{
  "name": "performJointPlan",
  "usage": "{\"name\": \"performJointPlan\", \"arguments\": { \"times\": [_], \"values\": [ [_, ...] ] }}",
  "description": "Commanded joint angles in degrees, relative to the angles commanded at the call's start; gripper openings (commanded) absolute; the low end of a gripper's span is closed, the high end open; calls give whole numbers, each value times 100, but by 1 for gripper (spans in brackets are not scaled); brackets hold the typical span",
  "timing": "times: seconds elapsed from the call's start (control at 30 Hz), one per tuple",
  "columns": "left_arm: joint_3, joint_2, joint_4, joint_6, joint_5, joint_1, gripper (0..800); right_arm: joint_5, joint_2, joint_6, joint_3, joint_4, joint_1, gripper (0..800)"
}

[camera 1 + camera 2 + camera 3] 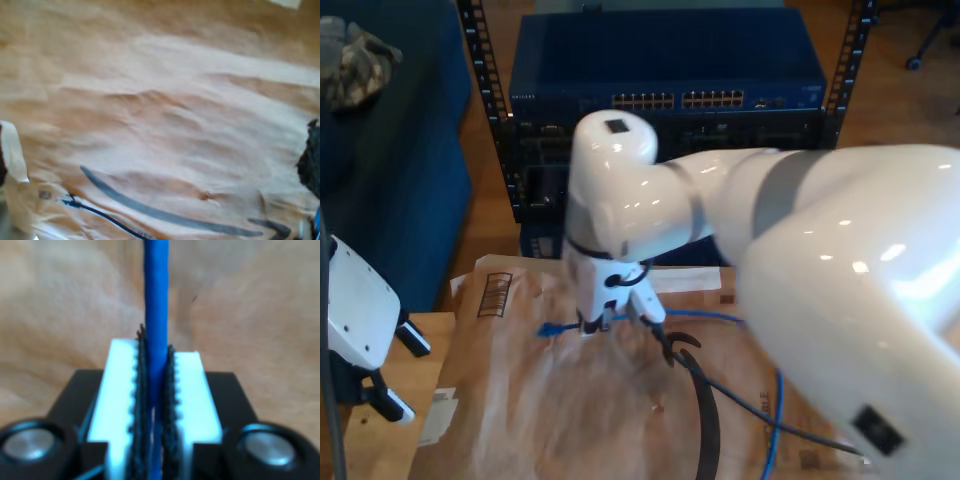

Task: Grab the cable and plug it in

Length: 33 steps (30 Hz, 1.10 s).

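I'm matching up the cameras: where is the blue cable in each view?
Exterior view: the blue cable runs across the brown paper, held by my second gripper.
Second wrist view: clamped between the toothed pads.
First wrist view: a thin blue line, possibly it; blurred.
Shared landmark: the brown paper.

A crumpled sheet of brown paper (520, 380) is spread beneath the tool, with a printed barcode (496, 293) lying off toward the exterior view's left of it. A dark curved stroke (165, 212) is seen printed on the paper close under the other tool. Behind the tool, a dark blue rack unit (665, 95) is mounted between 2 perforated black rails (485, 70), and 2 blocks of ports (678, 100) are set across its face. A wooden tabletop (390, 450) is exposed past the paper's edge at the exterior view's lower left.
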Motion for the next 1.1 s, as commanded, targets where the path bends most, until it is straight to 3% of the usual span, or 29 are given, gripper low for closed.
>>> {"name": "performJointPlan", "arguments": {
  "times": [0.17, 0.5, 0.77, 0.9, 1.0, 1.1],
  "values": [
    [-193, 44, -167, -105, 18, -501, 800, 44, -888, 0, 677, 264, -536, 2],
    [-1152, 633, -1222, -484, 18, -1160, 800, 914, -2479, -26, 1495, 1108, -1530, 2],
    [-1908, 712, -1433, -993, 18, -1881, 800, 1380, -3393, -44, 1767, 1503, -1890, 2],
    [-2374, 905, -1609, -1178, 35, -2251, 799, 1644, -3684, -44, 1758, 1820, -2295, 2],
    [-2936, 1187, -1987, -1248, 316, -2286, 799, 1776, -3807, -62, 1723, 1978, -2505, 2],
    [-3429, 1257, -2268, -1345, 457, -2295, 798, 1829, -3982, -70, 1714, 2013, -2549, 2]
  ]
}}
